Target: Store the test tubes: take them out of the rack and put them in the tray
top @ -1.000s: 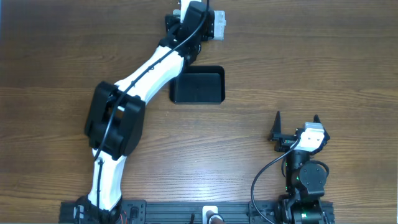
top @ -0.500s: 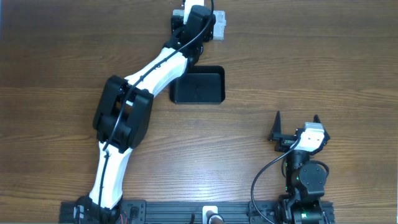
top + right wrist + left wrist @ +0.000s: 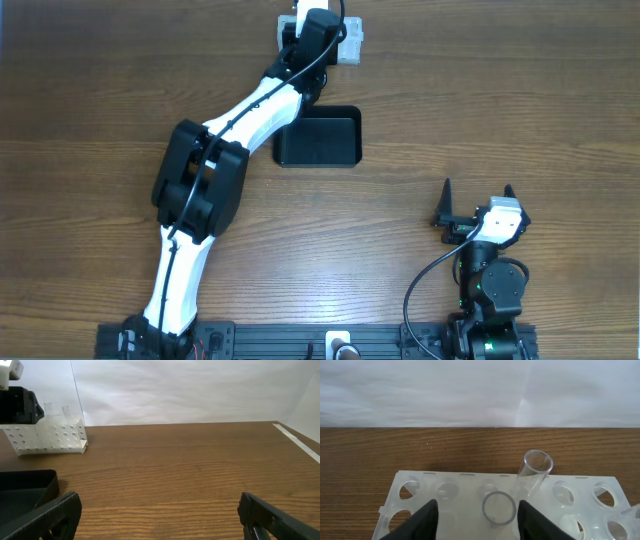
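A clear plastic rack stands at the table's far edge, also seen as the rack from above and the rack in the right wrist view. Three clear test tubes stand in it: one tube lies right between my left gripper's fingers, another tube leans just behind. My left gripper hangs open over the rack, one finger either side of the near tube. A black tray lies empty in front of the rack. My right gripper rests open near its base, far from both.
The white and black left arm stretches diagonally across the table and covers the tray's left corner. A white wall rises right behind the rack. Bare wood spreads to the right of the tray.
My left arm has pushed a little farther toward the rack, its elbow swinging right. The right arm has stayed still.
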`<state>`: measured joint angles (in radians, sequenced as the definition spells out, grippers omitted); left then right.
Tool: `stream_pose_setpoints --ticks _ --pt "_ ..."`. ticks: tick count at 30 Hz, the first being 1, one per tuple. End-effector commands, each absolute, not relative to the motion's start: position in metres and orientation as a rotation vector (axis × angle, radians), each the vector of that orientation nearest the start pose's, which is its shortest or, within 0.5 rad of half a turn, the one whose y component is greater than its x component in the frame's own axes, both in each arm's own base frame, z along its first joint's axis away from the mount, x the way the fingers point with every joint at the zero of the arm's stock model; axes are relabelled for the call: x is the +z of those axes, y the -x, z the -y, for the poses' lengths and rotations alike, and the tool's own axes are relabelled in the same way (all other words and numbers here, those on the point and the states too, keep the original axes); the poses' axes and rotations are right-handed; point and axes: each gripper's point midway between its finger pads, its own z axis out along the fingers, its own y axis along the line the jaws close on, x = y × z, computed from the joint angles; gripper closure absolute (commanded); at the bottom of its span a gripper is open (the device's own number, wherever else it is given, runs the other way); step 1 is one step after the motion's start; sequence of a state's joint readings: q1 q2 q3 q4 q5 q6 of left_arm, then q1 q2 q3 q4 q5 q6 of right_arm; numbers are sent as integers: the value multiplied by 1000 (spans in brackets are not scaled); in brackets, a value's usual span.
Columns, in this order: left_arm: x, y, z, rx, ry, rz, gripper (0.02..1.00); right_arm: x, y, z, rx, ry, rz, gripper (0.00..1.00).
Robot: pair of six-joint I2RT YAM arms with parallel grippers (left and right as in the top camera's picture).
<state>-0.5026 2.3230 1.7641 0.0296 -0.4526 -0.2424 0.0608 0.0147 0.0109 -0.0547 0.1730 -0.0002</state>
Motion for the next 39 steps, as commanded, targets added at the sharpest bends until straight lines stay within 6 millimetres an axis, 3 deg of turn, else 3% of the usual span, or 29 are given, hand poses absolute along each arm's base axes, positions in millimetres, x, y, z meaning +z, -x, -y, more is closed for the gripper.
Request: stream_pose_setpoints --ticks 1,19,30,35,39 --pt "113 -602 242 -5 5 -2027 568 161 -246 12 -82 -75 -1627 7" --pt "116 -604 246 -33 -2 -2015 831 161 -246 12 -82 -75 -1627 7" --pt "119 -604 246 -38 -2 -2011 877 161 -246 12 -82 -75 -1627 7" --pt "151 -601 243 -49 5 -1982 893 161 -246 12 -82 -75 -1627 9" --pt "203 -593 238 -56 -1 -1924 895 161 -246 12 -82 -75 -1627 7"
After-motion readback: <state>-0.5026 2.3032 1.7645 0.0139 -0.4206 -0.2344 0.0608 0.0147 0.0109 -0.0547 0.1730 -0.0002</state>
